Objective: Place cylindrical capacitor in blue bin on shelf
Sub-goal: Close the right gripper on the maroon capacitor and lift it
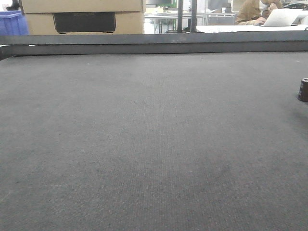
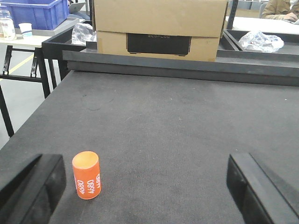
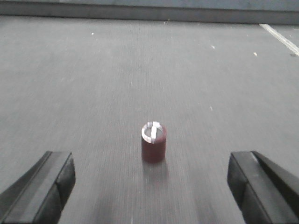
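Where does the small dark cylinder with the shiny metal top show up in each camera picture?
Exterior front-facing: the small dark brown cylindrical capacitor sits at the far right edge, partly cut off.
Left wrist: not in it; only an orange cylinder shows.
Right wrist: upright at centre.
Shared landmark: the dark grey felt table.

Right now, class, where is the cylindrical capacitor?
In the right wrist view the cylindrical capacitor stands upright on the grey felt table, centred ahead of the open jaws of the right gripper; far right in the front view.
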Controlling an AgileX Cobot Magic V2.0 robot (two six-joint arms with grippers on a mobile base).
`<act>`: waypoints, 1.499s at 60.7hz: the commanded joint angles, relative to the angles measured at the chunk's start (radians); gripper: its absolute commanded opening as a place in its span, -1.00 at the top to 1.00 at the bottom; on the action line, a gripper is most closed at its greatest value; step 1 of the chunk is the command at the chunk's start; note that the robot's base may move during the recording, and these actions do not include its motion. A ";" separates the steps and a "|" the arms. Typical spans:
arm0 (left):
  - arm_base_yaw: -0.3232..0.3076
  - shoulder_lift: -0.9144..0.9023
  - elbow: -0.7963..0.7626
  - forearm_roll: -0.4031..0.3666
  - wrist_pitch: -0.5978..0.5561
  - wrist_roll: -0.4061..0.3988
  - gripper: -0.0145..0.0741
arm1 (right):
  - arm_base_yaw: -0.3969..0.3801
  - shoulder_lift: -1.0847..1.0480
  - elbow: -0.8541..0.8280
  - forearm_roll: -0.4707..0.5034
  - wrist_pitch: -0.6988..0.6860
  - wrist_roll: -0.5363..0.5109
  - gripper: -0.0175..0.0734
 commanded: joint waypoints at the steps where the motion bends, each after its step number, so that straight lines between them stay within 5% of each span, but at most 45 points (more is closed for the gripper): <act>1: -0.006 0.000 -0.009 -0.007 -0.014 0.001 -0.70 | -0.003 0.122 0.001 -0.001 -0.233 -0.009 -0.64; 6: -0.006 -0.001 -0.009 -0.007 -0.016 0.001 -0.70 | -0.003 0.239 -0.030 0.039 -0.321 -0.009 -0.64; 27: -0.006 -0.001 -0.009 -0.007 -0.024 0.001 -0.70 | -0.019 0.553 -0.254 0.062 -0.329 -0.009 -0.64; 54: -0.006 -0.001 -0.009 -0.007 -0.024 0.001 -0.70 | -0.019 0.715 -0.401 0.062 -0.288 -0.009 -0.62; 60: -0.006 -0.001 -0.009 -0.007 -0.024 0.001 -0.70 | -0.019 0.717 -0.404 0.062 -0.281 -0.009 -0.37; 77: -0.006 -0.001 0.006 -0.020 0.039 0.001 -0.65 | -0.019 0.715 -0.404 0.062 -0.281 -0.009 0.73; 91: 0.003 0.005 0.168 -0.020 -0.062 0.001 -0.56 | -0.019 0.624 -0.404 0.062 -0.275 -0.009 0.92</act>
